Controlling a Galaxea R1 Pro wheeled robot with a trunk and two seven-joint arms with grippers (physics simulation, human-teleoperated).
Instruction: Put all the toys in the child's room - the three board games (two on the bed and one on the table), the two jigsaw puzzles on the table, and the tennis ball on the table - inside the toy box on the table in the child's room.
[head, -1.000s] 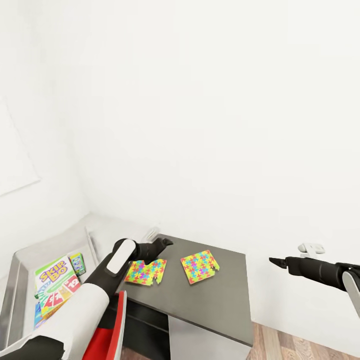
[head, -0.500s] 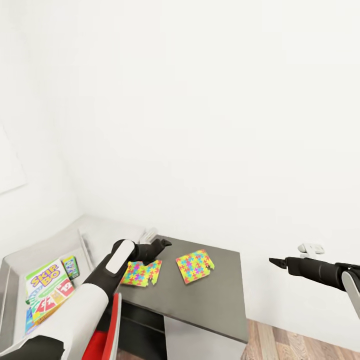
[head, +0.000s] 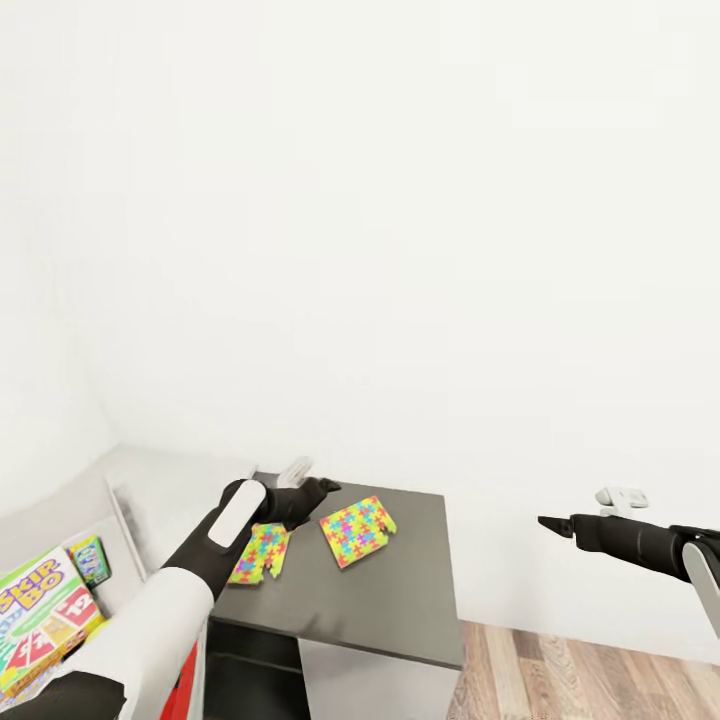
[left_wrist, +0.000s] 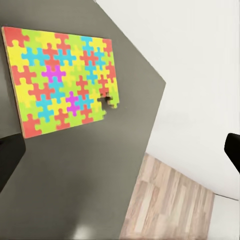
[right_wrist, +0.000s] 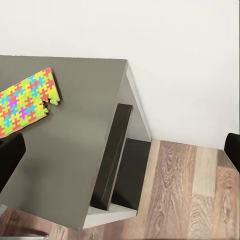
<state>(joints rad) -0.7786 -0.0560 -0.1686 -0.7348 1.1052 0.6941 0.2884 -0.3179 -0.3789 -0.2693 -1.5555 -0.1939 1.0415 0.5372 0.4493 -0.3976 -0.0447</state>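
Observation:
Two jigsaw puzzles lie flat on the dark grey section of the table (head: 385, 595). My left forearm partly covers the nearer puzzle (head: 256, 553); the other puzzle (head: 357, 517) (left_wrist: 62, 80) (right_wrist: 24, 100) lies beside it in full view. My left gripper (head: 320, 488) hovers open just above the table behind them, with one finger (left_wrist: 10, 157) at each side edge of the frame in the left wrist view. My right gripper (head: 548, 522) hangs open in the air beyond the table's right end. The toy box (head: 120, 508) at the lower left holds board games: a Skip-Bo box (head: 40, 612) and a small green box (head: 90, 560). The tennis ball and the bed are out of view.
A plain white wall rises right behind the table. Wood-plank floor (head: 590, 675) (right_wrist: 185, 190) lies to the right of the table's end. A dark open recess (right_wrist: 117, 160) sits under the grey top, to the left of a white cabinet front (head: 370, 690).
The camera has swung to the right, so the table, puzzles and toy box sit further left in the picture. Both arms hold the same pose relative to the view.

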